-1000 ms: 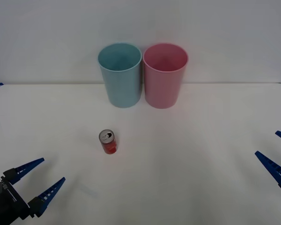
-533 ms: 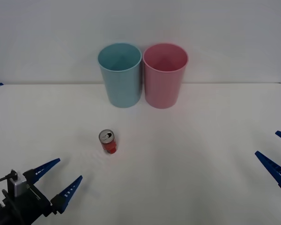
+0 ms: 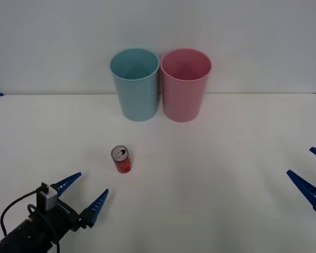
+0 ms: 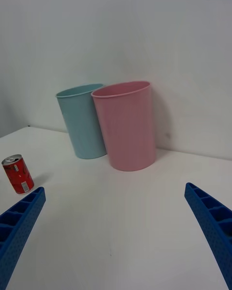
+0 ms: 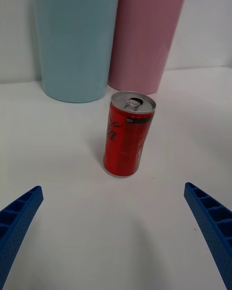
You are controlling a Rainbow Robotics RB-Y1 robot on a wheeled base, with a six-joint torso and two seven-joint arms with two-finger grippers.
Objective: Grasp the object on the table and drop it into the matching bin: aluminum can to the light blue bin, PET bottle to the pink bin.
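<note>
A small red aluminum can stands upright on the white table, well in front of the light blue bin and the pink bin, which stand side by side at the far edge. The left gripper hovers near the can, fingers spread wide and pointed at it. The right gripper waits at the table's right edge, also spread. A good grasp likely means centring the can between the fingers and closing at mid-height without tipping it.
</note>
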